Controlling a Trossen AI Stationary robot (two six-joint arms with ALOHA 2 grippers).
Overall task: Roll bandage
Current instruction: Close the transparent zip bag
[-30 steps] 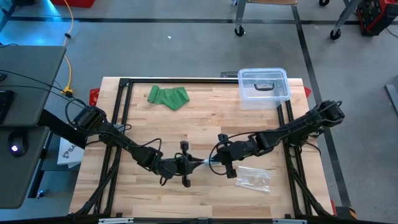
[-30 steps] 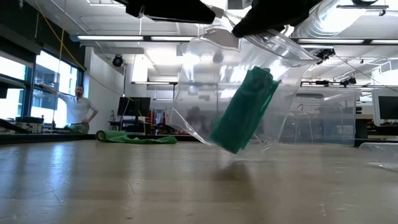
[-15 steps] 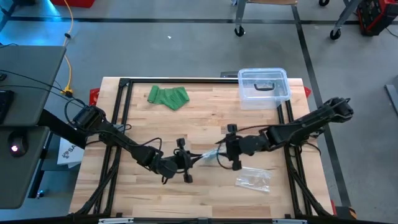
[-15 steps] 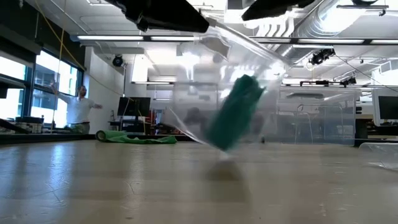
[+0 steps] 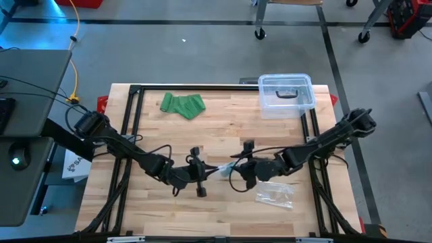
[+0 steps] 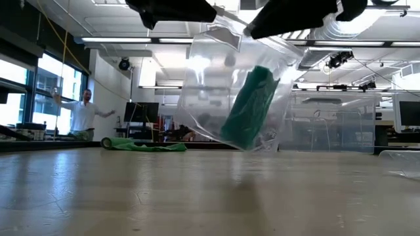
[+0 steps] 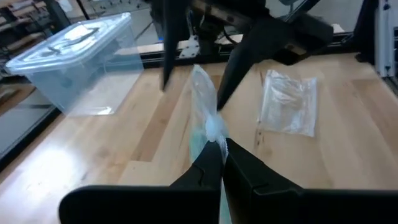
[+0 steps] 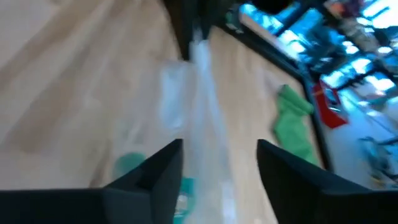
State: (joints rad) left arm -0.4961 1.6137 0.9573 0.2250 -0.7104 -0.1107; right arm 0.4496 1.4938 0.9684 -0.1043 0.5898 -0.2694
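The left gripper [image 7: 219,151] pinches the clear bag [image 6: 230,92] holding a green bandage roll [image 6: 248,108]. Just beside the bag, the right gripper [image 8: 217,152] stands spread apart, its fingers straddling the plastic.

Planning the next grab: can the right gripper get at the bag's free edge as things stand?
Probably yes. The right gripper is open right beside the clear bag, which the left gripper holds up; nothing lies between.
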